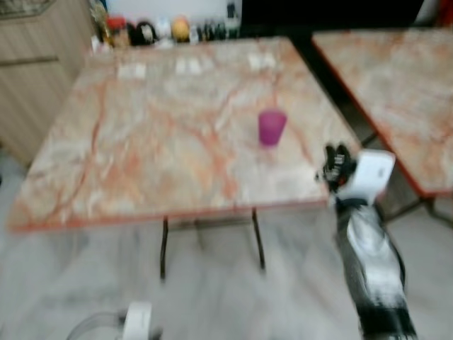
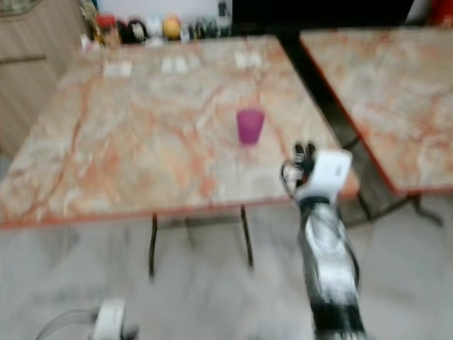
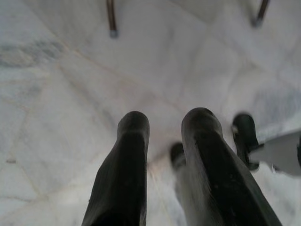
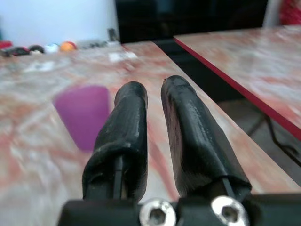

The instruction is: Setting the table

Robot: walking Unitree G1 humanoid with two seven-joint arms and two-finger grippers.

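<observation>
Purple, one cup (image 1: 272,127) stands on the marble table (image 1: 141,163); right claw (image 4: 153,101) nearby, nearly closed, empty.

Silver right arm (image 1: 371,265), black at lower end, white block at wrist. Right gripper (image 4: 155,96): two long rounded black fingers (image 4: 124,127), two hex screws at base. Left gripper (image 3: 164,127): same black fingers.
</observation>
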